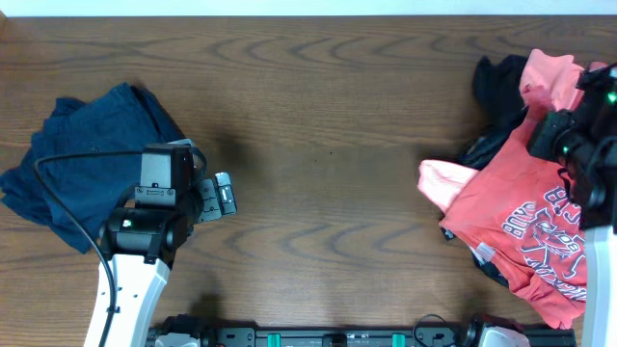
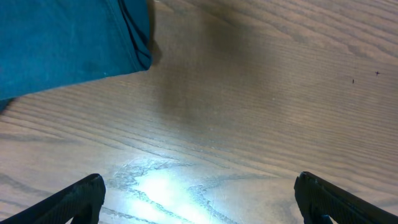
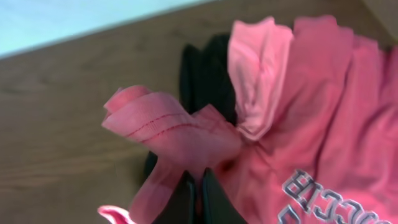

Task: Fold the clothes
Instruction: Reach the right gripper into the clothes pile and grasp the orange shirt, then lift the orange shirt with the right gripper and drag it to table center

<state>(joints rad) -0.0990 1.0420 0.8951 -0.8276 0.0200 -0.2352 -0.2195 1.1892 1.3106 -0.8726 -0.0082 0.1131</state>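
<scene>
A pink-red T-shirt with a printed logo (image 1: pixel 521 217) lies crumpled at the right of the table, over a black garment (image 1: pixel 496 87). My right gripper (image 3: pixel 198 186) is shut on a bunched fold of the pink shirt (image 3: pixel 180 127), lifting it. A dark blue garment (image 1: pixel 82 154) lies folded at the left. My left gripper (image 1: pixel 217 198) is open and empty just right of it, over bare wood; the blue cloth's corner shows in the left wrist view (image 2: pixel 68 37).
The wooden table (image 1: pixel 318 145) stretches between the two piles. The black garment also shows behind the pink shirt in the right wrist view (image 3: pixel 202 71). The table's far edge (image 3: pixel 93 43) is near the right pile.
</scene>
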